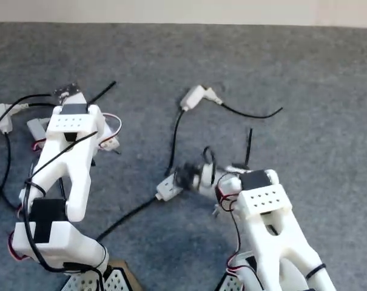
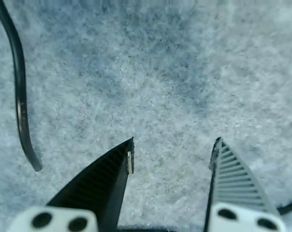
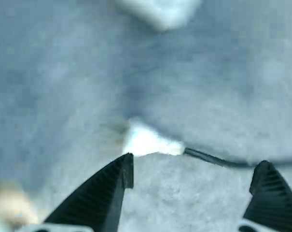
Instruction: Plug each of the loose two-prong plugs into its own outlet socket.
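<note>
**Q:** What was the right claw doing?

**A:** The right claw (image 3: 196,168) hung low over the grey carpet (image 3: 63,72), fingers spread wide, grasping nothing. A white two-prong plug (image 3: 148,140) lay just past the tip of one finger, reaching from that side toward the middle of the gap. Whether plug and finger touched could not be told. Its black cord (image 3: 218,159) trailed across the carpet in front of the open gap, toward the other finger.

**Q:** And the left claw?

**A:** Released as well. The left claw (image 2: 173,147) pointed down at carpet, with one finger dark and the other pale. A black cable (image 2: 19,96) curved past on the outer side of the dark finger, apart from it.

**Q:** Anything else nearby?

**A:** Seen from above, a second white connector (image 1: 195,97) lay well ahead of the right claw, with its own thin cord. Another white connector (image 1: 2,118) lay out to the side of the left claw.
</note>
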### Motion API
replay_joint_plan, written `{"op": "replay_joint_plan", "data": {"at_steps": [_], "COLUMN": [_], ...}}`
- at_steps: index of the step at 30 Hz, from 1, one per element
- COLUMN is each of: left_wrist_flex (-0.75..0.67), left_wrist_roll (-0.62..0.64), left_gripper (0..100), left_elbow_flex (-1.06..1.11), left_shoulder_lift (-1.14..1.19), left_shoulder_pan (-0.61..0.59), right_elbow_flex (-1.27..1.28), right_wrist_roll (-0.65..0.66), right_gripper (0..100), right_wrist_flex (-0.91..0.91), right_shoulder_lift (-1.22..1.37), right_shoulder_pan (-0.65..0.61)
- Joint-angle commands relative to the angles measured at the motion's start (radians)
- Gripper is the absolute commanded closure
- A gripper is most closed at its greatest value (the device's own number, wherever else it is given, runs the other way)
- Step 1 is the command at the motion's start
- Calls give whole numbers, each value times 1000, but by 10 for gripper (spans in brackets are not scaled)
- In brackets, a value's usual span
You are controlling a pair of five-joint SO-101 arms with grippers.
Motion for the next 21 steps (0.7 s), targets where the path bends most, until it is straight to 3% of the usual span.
{"op": "replay_joint_plan", "data": {"at_steps": [1,4,7,14,21], "left_wrist_flex": [-12,-12,-12,-12,-12], "left_wrist_roll": [9,11,12,12,9], "left_gripper": [734,734,734,734,734], "left_elbow_flex": [1,4,4,4,5], "left_shoulder_lift": [-45,-44,-44,-44,-44], "left_shoulder_pan": [-2,-1,-1,1,15], "right_elbow_flex": [-74,-85,-85,-21,-120], "right_wrist_roll": [416,617,713,720,597], "right_gripper": [646,716,755,755,757], "right_wrist_flex": [133,128,119,-137,-159], "right_shoulder_lift": [-12,-12,-12,170,375], "right_shoulder_pan": [74,137,140,110,73]}}
